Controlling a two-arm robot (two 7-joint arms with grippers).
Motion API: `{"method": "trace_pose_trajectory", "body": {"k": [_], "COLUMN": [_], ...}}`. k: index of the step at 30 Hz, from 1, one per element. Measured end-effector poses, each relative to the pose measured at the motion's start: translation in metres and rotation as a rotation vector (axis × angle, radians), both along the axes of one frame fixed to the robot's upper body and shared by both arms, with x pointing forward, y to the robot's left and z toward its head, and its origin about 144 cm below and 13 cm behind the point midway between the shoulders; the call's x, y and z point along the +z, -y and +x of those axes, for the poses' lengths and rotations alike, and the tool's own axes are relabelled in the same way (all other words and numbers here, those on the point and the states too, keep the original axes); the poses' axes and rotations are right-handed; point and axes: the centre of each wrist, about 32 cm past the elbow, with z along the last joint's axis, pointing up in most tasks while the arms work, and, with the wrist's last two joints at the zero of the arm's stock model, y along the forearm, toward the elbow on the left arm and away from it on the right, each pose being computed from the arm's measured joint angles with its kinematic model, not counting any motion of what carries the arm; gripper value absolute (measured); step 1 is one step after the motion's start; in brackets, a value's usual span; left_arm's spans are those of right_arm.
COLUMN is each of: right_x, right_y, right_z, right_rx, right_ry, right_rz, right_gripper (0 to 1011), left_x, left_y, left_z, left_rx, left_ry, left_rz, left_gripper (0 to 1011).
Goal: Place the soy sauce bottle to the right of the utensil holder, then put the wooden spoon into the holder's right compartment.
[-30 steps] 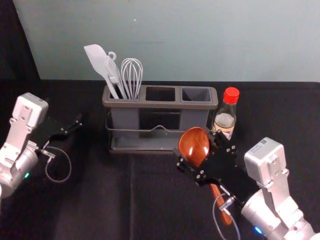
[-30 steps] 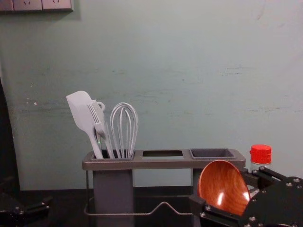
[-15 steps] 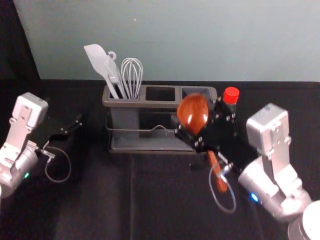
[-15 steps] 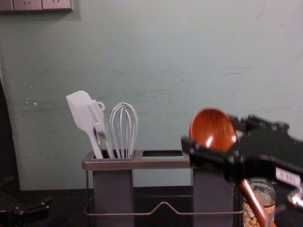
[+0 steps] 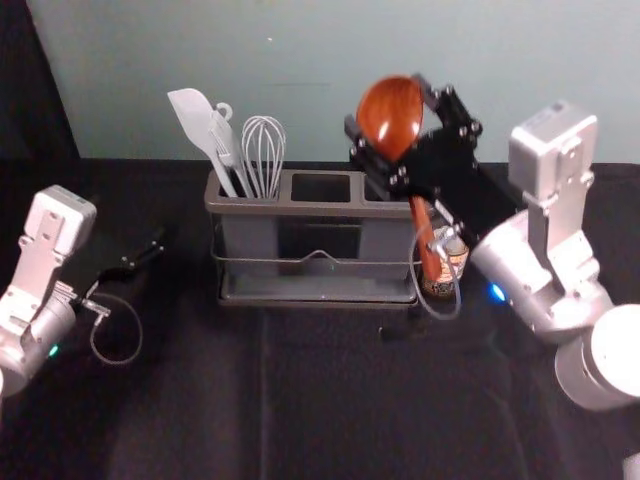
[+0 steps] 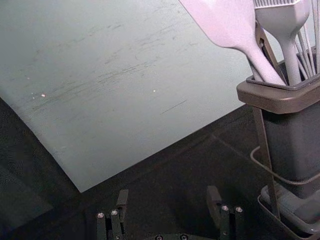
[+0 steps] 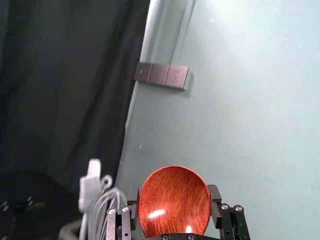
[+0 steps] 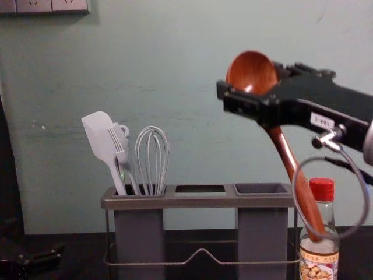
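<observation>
Higher than one holder, the right gripper — two fingers — holds one spoon.

Right compartment open from above; soy sauce bottle blocks right side, whisk and spatula left, wall far.

The spoon is reddish-brown, the cap red.

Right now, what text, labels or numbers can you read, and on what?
No text is legible.
Soy sauce bottle, label: printed characters, too small to read.
Right gripper, white sticker: marks too small to read.
</observation>
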Motion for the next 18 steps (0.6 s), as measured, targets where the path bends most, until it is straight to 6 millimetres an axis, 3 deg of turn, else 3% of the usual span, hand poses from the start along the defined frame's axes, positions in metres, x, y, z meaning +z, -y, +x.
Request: {"method": "trace_pose_trajectory", "body": {"k": [18], "right_x": [0.001], "right_y": [-0.019], "right_z": [0.050], "right_rx": [0.004], "right_ry": [0.187], "right_rz": [0.121], "right_gripper": [838], "left_x": [0.000], "left_y": [0.000], "left_z": [0.000], "left_rx": [0.000], "left_ry": [0.000], "left_rz": [0.000], "left_gripper": [1000]}}
